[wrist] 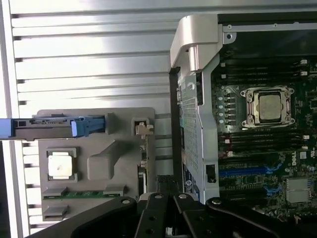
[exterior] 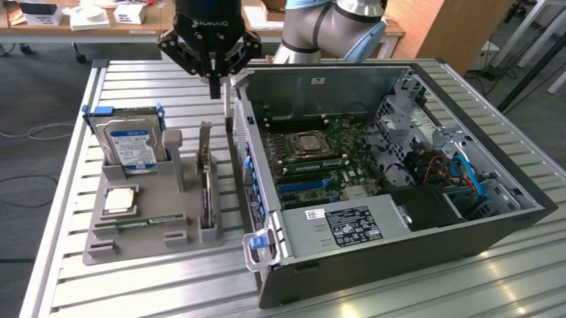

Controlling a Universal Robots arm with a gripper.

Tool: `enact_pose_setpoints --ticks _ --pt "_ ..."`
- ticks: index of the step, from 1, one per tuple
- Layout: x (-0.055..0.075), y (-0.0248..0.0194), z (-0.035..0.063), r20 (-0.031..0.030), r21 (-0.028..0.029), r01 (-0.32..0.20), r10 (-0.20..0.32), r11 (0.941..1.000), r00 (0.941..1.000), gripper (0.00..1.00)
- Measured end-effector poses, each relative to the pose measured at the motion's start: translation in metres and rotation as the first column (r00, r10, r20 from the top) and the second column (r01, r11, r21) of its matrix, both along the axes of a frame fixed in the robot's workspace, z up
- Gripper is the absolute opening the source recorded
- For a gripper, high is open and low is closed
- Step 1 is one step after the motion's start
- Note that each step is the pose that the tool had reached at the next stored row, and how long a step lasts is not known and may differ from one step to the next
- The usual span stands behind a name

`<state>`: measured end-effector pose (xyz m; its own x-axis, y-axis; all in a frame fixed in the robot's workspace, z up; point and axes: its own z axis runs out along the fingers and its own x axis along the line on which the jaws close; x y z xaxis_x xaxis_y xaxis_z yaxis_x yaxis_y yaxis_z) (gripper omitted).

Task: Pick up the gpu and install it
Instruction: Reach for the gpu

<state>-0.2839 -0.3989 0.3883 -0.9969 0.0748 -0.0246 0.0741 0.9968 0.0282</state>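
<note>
Above the desk (exterior: 132,291), beside the PC case (exterior: 398,265) | your pincer (exterior: 215,91) clenched, empty | gpu (exterior: 205,173) upright in grey holder (exterior: 148,244), untouched | step: approach | grasp calls for opening over its thin top edge

At the top of the exterior view the robot arm (exterior: 309,33) is cut off by the edge, and so is the top of the claw (exterior: 214,93). The gpu (exterior: 205,173) stands on its thin side, so its flat face is hidden. The holder (exterior: 132,179) hides the low part of the hard drive (exterior: 130,140). The words on the power supply label (exterior: 351,224) are too small to read.
</note>
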Motion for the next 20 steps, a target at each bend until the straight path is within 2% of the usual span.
enact_pose_setpoints --ticks 5,13,20 --pt "-0.01 0.0 -0.0002 0.0 -0.0028 0.0 0.0 1.0 1.0 0.11" --pt "-0.011 -0.0002 -0.0002 0.0 -0.003 0.0 0.0 1.0 1.0 0.11" --pt "-0.014 -0.0051 -0.0002 0.0 -0.0029 0.0 0.0 1.0 1.0 0.11"
